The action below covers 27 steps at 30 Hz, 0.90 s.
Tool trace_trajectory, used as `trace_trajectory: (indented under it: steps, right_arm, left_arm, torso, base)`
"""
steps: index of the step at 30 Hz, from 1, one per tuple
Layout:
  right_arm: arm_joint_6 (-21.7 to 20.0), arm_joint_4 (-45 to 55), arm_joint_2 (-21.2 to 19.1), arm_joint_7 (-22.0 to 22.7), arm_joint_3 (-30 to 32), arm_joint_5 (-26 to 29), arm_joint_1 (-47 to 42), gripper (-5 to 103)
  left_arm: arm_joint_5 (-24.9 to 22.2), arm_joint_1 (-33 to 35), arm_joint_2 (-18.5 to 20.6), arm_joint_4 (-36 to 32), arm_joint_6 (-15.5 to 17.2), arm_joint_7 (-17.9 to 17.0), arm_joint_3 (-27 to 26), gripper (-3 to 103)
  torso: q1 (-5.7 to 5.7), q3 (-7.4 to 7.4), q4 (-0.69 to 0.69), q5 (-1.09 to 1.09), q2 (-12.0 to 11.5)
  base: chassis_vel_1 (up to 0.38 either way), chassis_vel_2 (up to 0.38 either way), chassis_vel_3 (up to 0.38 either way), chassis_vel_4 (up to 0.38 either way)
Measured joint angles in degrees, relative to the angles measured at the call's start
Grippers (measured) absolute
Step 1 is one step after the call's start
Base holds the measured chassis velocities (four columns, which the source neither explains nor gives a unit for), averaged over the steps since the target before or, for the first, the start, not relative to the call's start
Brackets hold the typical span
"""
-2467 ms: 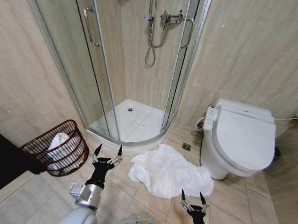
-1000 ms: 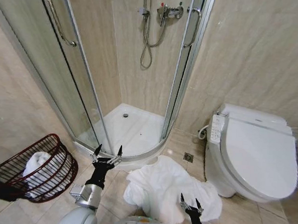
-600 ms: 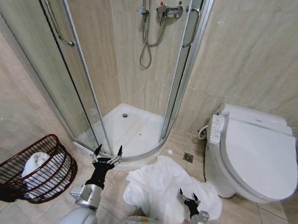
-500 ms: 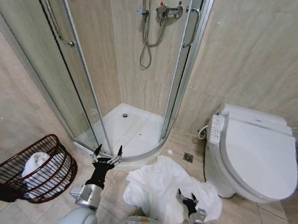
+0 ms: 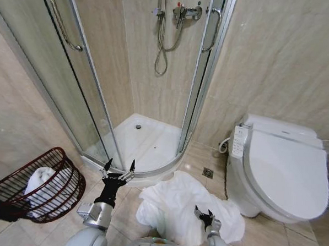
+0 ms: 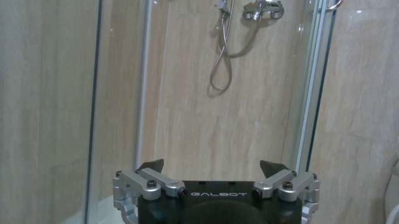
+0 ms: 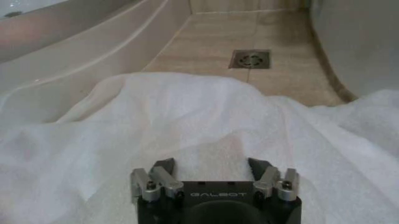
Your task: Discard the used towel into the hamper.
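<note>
1. Beige tile covers the bathroom floor (image 5: 269,238) and walls, with a glass shower (image 5: 147,127) in the corner and a toilet (image 5: 283,173) against the wall on the right.
2. Between shower and toilet a white towel (image 5: 174,209) lies crumpled on the floor, one edge close to the shower's curved base and another reaching toward the toilet's foot.
3. Well off to the left stands the hamper (image 5: 42,185), tilted against the wall, with something white already inside.
4. Judging by its folds, the towel looks soft, limp and fairly light; it will sag and trail when lifted, so a raised ridge near the middle of the heap seems a better hold than a flat edge, which could drag or slip free.
5. Low over the near part of the towel is the right gripper (image 5: 206,216), its fingers parted to a moderate gap. In the wrist view the right gripper (image 7: 212,164) has nothing between its tips and white cloth spreads directly ahead; whether the tips brush the cloth I cannot tell.
6. Raised at the left is the left gripper (image 5: 118,167), fingers spread wide and empty, pointing toward the shower, apart from both towel and hamper.
</note>
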Motion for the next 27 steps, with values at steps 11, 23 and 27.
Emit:
trace_trajectory:
  steps: [11,23,27]
  right_arm:
    - [0.47,0.98,0.68,-0.62,-0.11,-0.75,-1.00,37]
    - [1.19,3.69,0.46,-0.85,0.11,-0.62,-3.69,2]
    - [1.80,4.99,0.47,-1.15,0.31,-0.59,-4.88,2]
  left_arm:
    - [0.00,0.00,0.00,0.00,0.00,0.00,0.00,100]
    - [0.00,0.00,0.00,0.00,0.00,0.00,0.00,100]
    - [0.00,0.00,0.00,0.00,0.00,0.00,0.00,100]
  torso:
    - [0.00,0.01,0.00,0.00,0.03]
    - [0.01,0.02,0.00,0.00,0.04]
    - [0.01,0.02,0.00,0.00,0.04]
  base:
    - [0.000,0.000,0.000,0.000]
    - [0.000,0.000,0.000,0.000]
    - [0.000,0.000,0.000,0.000]
